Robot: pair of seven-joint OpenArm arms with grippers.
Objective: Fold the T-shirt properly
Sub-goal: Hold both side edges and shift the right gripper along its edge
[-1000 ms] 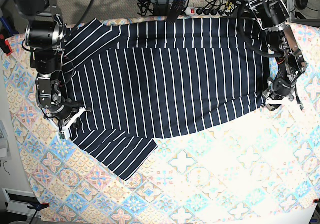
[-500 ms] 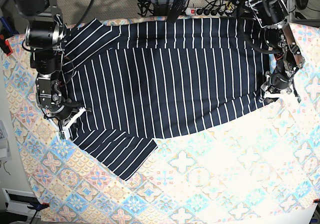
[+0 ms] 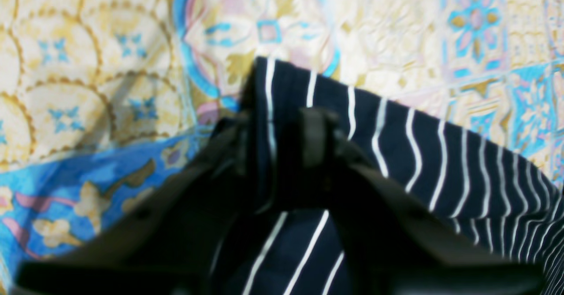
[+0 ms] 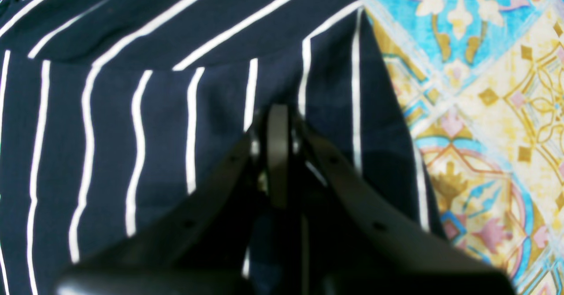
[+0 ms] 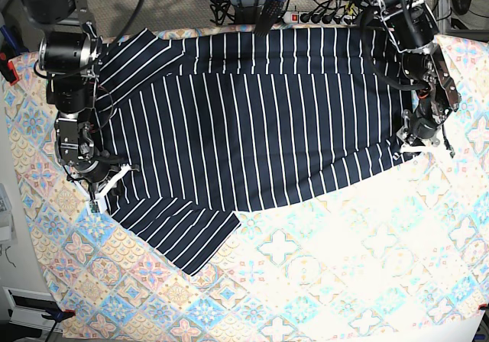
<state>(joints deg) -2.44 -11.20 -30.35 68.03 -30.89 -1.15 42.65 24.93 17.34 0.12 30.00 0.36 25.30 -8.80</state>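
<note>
Since a second ago, the left gripper (image 5: 417,141) has come down over the patterned cloth (image 5: 328,281) onto the T-shirt's (image 5: 252,120) corner, its jaws now pinching that hem. Spread flat across the cloth, the T-shirt spans both arms. At its opposite edge the right gripper (image 5: 101,183) points down, clamped on the fabric, unmoved.

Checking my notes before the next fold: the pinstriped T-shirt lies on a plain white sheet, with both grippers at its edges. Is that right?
Not quite. The cloth under the T-shirt is not plain white: it is a tile-patterned cloth in pastel blue, pink and cream, as the base view shows. The rest holds: the left gripper and right gripper are at the shirt's edges.
</note>
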